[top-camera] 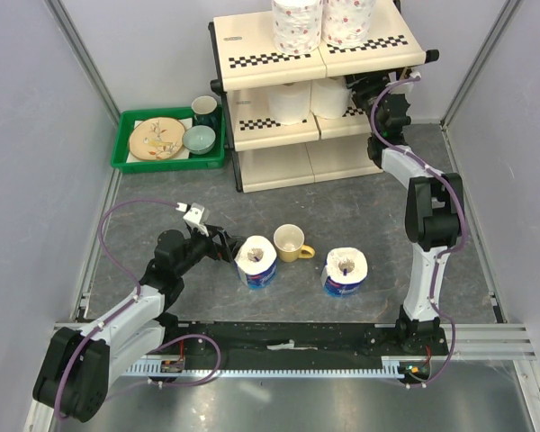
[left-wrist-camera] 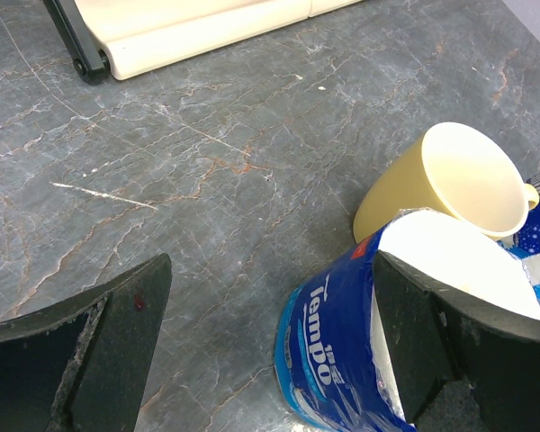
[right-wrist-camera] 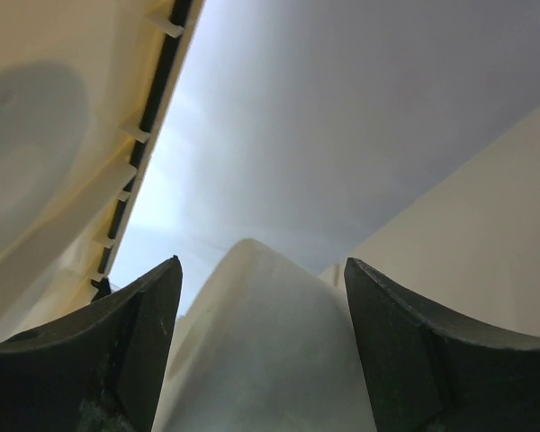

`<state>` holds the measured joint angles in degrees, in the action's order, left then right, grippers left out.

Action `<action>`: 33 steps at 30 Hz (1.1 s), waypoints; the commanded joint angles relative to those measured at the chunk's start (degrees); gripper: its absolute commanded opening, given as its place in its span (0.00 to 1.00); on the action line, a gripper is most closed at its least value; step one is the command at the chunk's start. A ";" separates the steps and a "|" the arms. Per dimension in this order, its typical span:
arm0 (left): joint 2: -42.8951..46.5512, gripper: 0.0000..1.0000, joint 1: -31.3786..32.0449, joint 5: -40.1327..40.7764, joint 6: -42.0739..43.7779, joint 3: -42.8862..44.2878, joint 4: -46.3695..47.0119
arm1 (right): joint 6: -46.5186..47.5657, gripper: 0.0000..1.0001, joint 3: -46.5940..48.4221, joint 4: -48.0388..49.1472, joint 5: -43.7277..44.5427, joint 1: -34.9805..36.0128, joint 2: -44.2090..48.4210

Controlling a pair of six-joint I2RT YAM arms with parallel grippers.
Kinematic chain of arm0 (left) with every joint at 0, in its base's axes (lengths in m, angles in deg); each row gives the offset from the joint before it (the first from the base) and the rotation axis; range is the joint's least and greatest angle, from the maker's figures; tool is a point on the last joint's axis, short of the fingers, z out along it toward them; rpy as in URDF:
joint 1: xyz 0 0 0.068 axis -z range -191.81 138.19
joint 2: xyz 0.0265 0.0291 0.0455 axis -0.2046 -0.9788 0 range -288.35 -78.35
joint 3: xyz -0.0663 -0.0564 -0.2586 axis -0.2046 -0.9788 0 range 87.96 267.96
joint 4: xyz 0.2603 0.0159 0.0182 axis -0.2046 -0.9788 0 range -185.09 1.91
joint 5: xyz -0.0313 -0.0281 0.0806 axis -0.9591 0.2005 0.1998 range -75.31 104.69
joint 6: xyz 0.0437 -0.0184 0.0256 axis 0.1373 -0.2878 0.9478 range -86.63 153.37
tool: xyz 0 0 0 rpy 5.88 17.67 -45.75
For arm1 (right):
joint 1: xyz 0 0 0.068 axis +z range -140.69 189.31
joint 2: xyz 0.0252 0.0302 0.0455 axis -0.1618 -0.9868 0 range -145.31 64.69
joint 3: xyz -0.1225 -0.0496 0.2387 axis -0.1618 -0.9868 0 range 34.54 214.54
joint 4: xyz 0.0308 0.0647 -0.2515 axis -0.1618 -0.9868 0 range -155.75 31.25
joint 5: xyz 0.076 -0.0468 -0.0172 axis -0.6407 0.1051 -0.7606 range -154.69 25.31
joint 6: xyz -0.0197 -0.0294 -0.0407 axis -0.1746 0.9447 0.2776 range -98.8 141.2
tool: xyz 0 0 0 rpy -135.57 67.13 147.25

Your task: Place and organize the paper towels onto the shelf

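While left tool [left-wrist-camera: 272, 270] agape beside blue-wrapped roll [left-wrist-camera: 328, 351], right tool [right-wrist-camera: 263, 270] clamped around plain roll [right-wrist-camera: 261, 360] on shelf [top-camera: 279, 166].

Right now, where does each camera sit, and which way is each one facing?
Top external: above and behind the robot, looking down; shows left arm, right arm, left claw, right claw, shelf.
Left wrist: low over the table, facing the shelf's foot; its fingers frame mostly bare table, with a blue-wrapped roll and yellow mug to the right.
Right wrist: inside the shelf's middle tier, tilted upward; its fingers grip a plain white roll.
Shared: top and left wrist both show that blue-wrapped roll and mug.
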<state>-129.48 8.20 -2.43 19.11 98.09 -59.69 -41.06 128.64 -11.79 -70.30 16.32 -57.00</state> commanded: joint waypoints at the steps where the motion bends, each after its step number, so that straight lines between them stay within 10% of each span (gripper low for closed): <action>1: -0.46 0.99 0.20 -1.42 2.57 1.56 0.34 | 1.52 0.81 -3.31 2.79 1.65 0.47 5.22; 24: 1.12 0.99 0.20 -0.81 2.48 0.94 0.34 | 10.66 0.83 -36.43 -4.93 9.21 0.55 40.70; 33: 1.30 0.99 0.20 -0.80 2.40 0.86 0.43 | 23.92 0.85 -33.03 -61.24 10.60 6.08 67.08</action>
<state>-128.76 8.20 -2.41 19.21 98.20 -59.93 -24.95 90.28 -46.21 -60.92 19.40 1.36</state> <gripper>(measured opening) 0.993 0.847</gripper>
